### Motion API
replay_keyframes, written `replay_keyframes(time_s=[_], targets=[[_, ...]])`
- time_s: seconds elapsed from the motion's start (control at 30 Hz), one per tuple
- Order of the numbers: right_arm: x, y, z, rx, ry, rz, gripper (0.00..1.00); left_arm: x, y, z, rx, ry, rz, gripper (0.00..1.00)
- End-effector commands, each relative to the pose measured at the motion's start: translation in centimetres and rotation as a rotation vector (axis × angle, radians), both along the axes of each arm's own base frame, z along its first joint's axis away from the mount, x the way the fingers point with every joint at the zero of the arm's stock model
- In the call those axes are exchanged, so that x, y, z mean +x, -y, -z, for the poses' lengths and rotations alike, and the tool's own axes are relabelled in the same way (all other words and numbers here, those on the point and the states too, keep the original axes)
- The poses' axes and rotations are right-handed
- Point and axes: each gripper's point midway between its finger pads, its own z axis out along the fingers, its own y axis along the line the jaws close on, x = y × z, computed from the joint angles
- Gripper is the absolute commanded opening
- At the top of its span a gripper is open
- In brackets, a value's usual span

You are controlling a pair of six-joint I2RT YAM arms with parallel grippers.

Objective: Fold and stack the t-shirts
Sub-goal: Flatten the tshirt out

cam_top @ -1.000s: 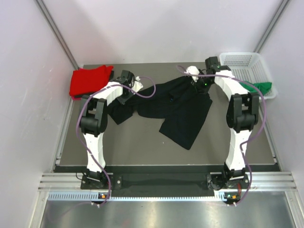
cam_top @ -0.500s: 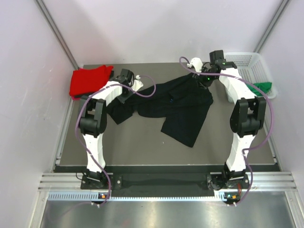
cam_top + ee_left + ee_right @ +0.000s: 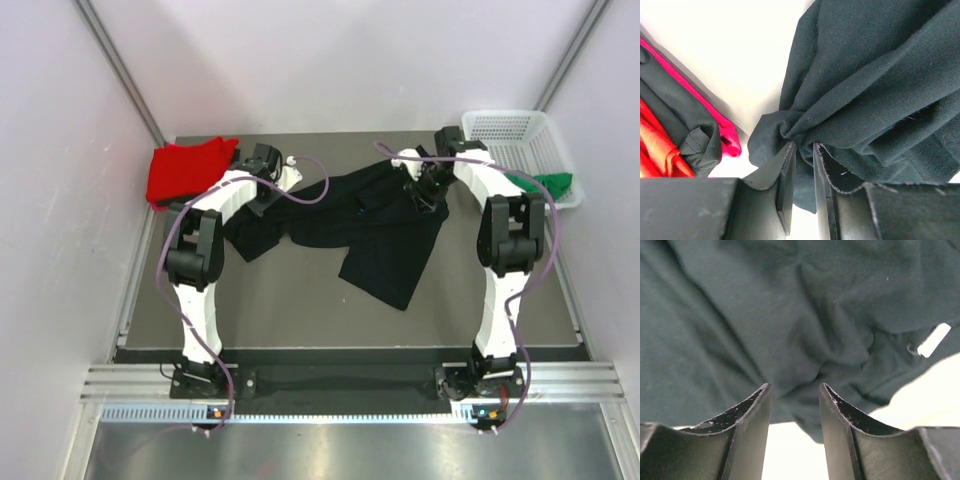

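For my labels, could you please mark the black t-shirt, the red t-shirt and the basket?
black t-shirt (image 3: 388,250): top view, on its lower spread panel.
red t-shirt (image 3: 185,172): top view, on its middle.
basket (image 3: 515,135): top view, on its bare mesh floor.

A white plastic mesh basket (image 3: 500,128) sits at the far right corner of the dark grey tabletop (image 3: 290,300). Plain white walls (image 3: 330,60) close in the left, far and right sides. A ribbed metal rail (image 3: 130,382) runs along the near edge, from left to right.
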Motion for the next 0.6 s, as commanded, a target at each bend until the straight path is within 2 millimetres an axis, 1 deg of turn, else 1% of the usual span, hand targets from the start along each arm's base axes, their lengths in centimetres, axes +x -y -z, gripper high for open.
replay_keyframes(time_s=[0.0,0.1,0.17,0.27,0.3,0.33,0.4,0.43,0.47,0.5,0.57], targets=[[1.5,-0.3,0.3,0.036,-0.024,0.023,0.43,0.4,0.5,-2.1,-0.019,0.048,-0.002,0.26],[1.9,-0.6,1.1,0.047,-0.042,0.028,0.44,0.3,0.5,-1.9,-0.014,0.041,-0.002,0.26],[2.0,-0.6,1.3,0.049,-0.046,0.035,0.45,0.2,0.6,-1.8,-0.012,0.037,-0.003,0.26],[2.2,-0.6,1.7,0.044,-0.05,0.037,0.44,0.2,0.6,-1.8,-0.008,0.036,-0.001,0.26],[2.1,-0.5,1.8,0.043,-0.058,0.033,0.42,0.2,0.5,-1.7,-0.007,0.035,-0.002,0.26],[2.0,-0.7,1.9,0.047,-0.065,0.024,0.34,0.1,0.5,-1.7,-0.007,0.034,-0.005,0.26],[2.1,-0.8,1.4,0.057,-0.057,0.022,0.27,0.1,0.5,-1.7,-0.006,0.036,-0.004,0.26],[2.1,-1.1,1.1,0.072,-0.052,0.019,0.21,0.1,0.5,-1.7,-0.005,0.035,-0.006,0.26],[2.4,-1.2,0.6,0.084,-0.039,0.022,0.19,0.2,0.5,-1.8,-0.005,0.037,-0.005,0.26],[2.7,-1.5,-0.5,0.095,-0.015,0.025,0.16,0.2,0.4,-1.7,-0.005,0.036,-0.006,0.26],[3.0,-2.0,-1.9,0.128,0.007,0.038,0.12,0.2,0.6,-1.8,-0.005,0.039,-0.002,0.26]])
